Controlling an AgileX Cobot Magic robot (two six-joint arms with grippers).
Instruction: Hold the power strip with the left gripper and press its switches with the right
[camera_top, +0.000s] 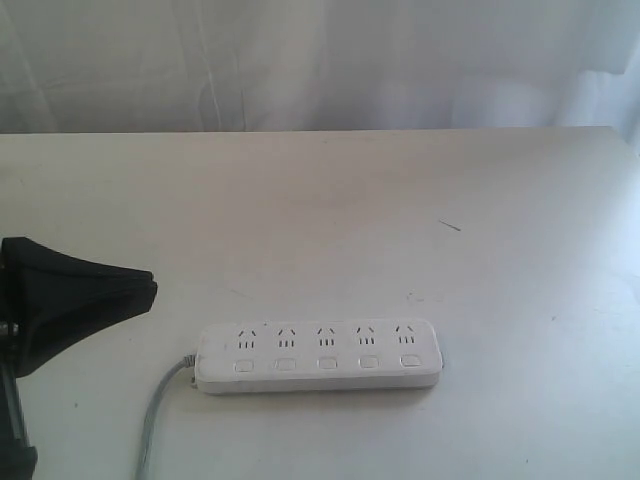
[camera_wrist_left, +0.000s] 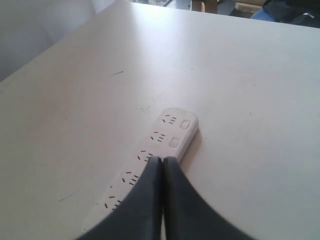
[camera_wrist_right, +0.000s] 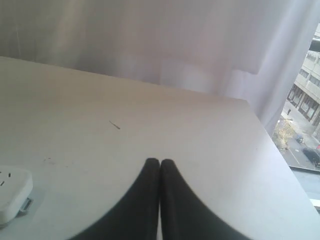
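Note:
The white power strip (camera_top: 320, 356) lies flat near the table's front, its row of buttons toward the front edge and its grey cord (camera_top: 158, 410) trailing off its left end. My left gripper (camera_top: 148, 290) hovers left of the strip, apart from it, jaws shut and empty. In the left wrist view the power strip (camera_wrist_left: 170, 135) runs away beneath the left gripper (camera_wrist_left: 162, 160). The right gripper (camera_wrist_right: 159, 162) shows only in its wrist view, shut on nothing over bare table, with one end of the power strip (camera_wrist_right: 12, 192) off to its side.
The pale table (camera_top: 400, 200) reaches back to a white curtain (camera_top: 320, 60). Its far edge and a corner (camera_wrist_right: 245, 102) appear in the right wrist view, with a window and street beyond. A small dark scratch (camera_top: 450, 226) marks the tabletop.

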